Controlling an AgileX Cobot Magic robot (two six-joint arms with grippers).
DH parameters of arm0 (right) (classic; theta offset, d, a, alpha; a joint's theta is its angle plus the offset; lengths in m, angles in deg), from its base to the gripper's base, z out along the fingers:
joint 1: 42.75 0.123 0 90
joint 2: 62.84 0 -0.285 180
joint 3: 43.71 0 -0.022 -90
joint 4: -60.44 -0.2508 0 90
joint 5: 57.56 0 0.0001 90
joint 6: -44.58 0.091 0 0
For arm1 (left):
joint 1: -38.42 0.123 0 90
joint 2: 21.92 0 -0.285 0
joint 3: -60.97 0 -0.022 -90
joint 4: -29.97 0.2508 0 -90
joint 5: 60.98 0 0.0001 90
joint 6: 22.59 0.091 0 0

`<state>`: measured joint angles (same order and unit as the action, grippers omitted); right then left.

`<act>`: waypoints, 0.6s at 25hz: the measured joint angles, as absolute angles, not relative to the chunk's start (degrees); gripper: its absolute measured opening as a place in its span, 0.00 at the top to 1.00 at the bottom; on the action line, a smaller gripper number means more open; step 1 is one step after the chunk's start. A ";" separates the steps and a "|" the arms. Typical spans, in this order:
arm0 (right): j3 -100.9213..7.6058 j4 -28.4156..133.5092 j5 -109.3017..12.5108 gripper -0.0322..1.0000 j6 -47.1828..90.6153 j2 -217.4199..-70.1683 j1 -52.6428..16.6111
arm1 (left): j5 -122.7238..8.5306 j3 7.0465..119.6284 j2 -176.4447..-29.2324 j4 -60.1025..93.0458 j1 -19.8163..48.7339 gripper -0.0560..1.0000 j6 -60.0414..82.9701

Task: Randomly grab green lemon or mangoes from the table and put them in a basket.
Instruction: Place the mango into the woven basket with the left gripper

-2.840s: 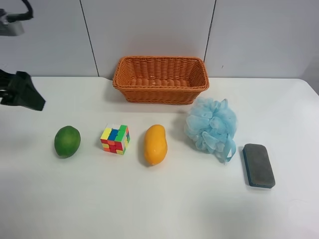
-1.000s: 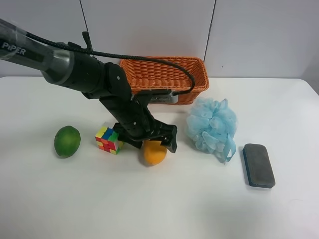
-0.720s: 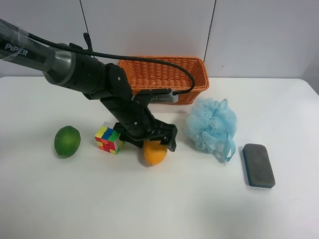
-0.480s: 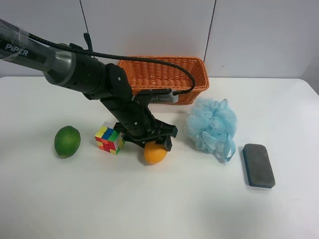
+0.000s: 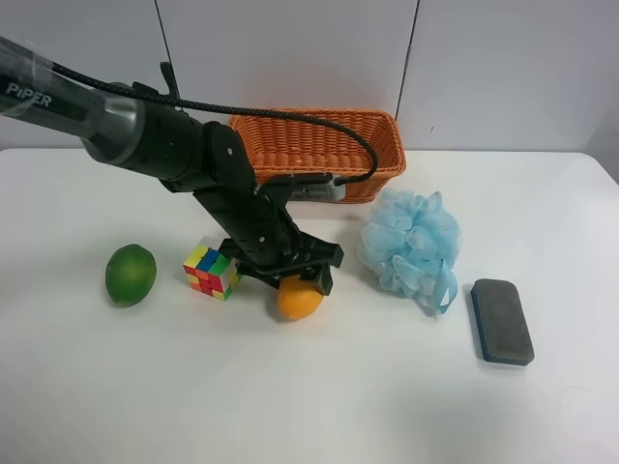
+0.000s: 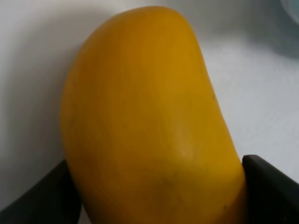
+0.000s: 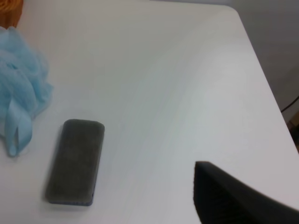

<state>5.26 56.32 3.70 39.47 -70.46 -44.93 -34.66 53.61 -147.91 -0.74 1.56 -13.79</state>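
Note:
The yellow-orange mango (image 5: 300,300) lies on the white table (image 5: 290,396) in front of the basket (image 5: 372,145). My left gripper (image 5: 290,282) reaches down over it from the exterior high view's left, jaws shut against its sides. The left wrist view shows the mango (image 6: 149,121) filling the space between both fingers (image 6: 42,198), still resting on the table. The green lemon (image 5: 131,274) lies apart at the left. Of my right gripper only a dark finger part (image 7: 233,200) shows, above bare table; it is open.
A multicoloured puzzle cube (image 5: 211,271) sits just beside the left gripper. A blue bath pouf (image 5: 411,246) and a grey sponge (image 5: 501,321) lie to the mango's right; both show in the right wrist view, pouf (image 7: 21,102) and sponge (image 7: 74,161).
The left arm came in and dropped over the mango, nudging the cube. Its jaws stood wide around the fruit a second ago and have since closed onto it.

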 joint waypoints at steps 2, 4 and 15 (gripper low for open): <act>5.26 56.32 3.70 0.18 39.47 -70.46 -44.93 | -33.93 53.55 -146.29 -0.69 1.56 0.32 -13.79; 5.26 56.32 3.70 0.18 39.47 -70.46 -44.93 | -33.93 53.78 -143.71 -0.46 1.56 0.32 -13.79; 5.26 57.03 3.24 0.18 39.70 -70.46 -44.93 | -34.91 75.61 -140.98 8.67 3.30 0.32 -13.84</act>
<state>5.26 57.03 3.24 39.70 -70.46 -44.93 -34.91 75.61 -140.98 8.67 3.30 -13.84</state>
